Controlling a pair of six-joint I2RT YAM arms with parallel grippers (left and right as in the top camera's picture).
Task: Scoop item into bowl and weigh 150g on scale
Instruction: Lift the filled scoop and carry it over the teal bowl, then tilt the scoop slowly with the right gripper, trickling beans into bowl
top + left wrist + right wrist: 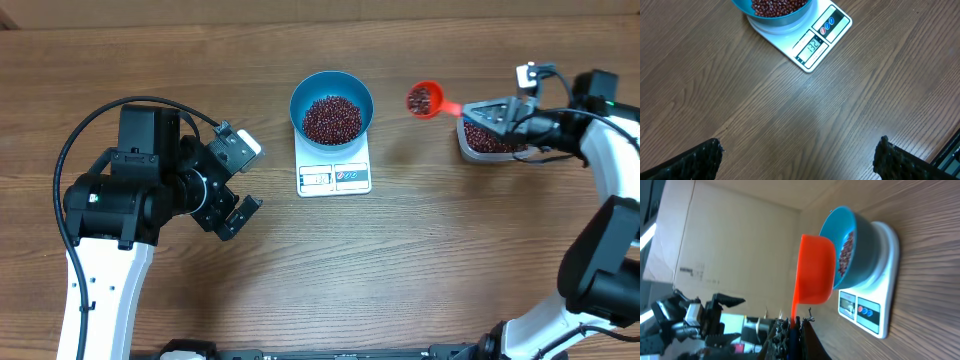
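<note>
We begin with the wooden table (450,250), which lies under both tools. Over its left side hangs the left gripper (250,180), its jaws spread wide and holding nothing; from its wrist camera we see its two dark fingers (695,162) at the lower corners, with bare wood between them. The right gripper (475,113) reaches in from the far right, its jaws shut tight on the handle of the measuring cup (424,100).

The scale (335,177) sits between the two grippers, ahead of the open left one and well apart from it. Its display edge faces away from the bowl. Digits are lit, but we cannot read them with confidence.

The bowl (300,95) stands on the scale, on the end farther from the left gripper. The clear tub (465,150) lies right under the right gripper, partly hidden by it.

The cup sticks out beyond the right gripper's fingertips toward the bowl. It is held in the air, near the bowl's rim but not over it, and roughly level, with its mouth up.

The beans (332,119) cover the bottom of the bowl. We see more in the cup, and others in the tub under the right gripper.
</note>
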